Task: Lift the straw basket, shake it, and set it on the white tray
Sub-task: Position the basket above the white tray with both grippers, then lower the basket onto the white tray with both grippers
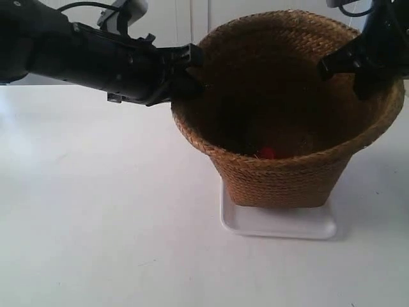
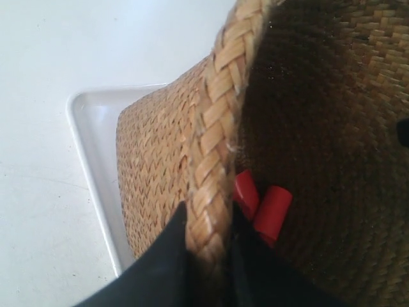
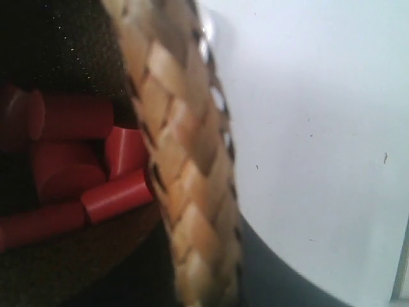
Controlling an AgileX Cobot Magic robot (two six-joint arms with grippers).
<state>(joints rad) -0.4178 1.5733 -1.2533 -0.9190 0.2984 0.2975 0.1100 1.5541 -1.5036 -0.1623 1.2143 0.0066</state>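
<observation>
The brown woven straw basket (image 1: 281, 173) is held with its base over the white tray (image 1: 278, 224), right of centre in the exterior view. My left gripper (image 2: 208, 220) is shut on the braided rim (image 2: 214, 160), one finger outside the wall and one inside. My right gripper (image 3: 204, 256) is shut on the opposite rim (image 3: 185, 173) the same way. The arm at the exterior view's left (image 1: 108, 61) meets the rim's left side; the arm at the exterior view's right (image 1: 370, 54) holds the right side. Several red cylinders (image 3: 77, 160) lie on the basket's dark floor.
The white table (image 1: 96, 217) spreads around the tray. A strip of tray (image 2: 96, 166) shows beside the basket's base in the left wrist view. One red piece (image 1: 266, 153) shows over the near rim in the exterior view.
</observation>
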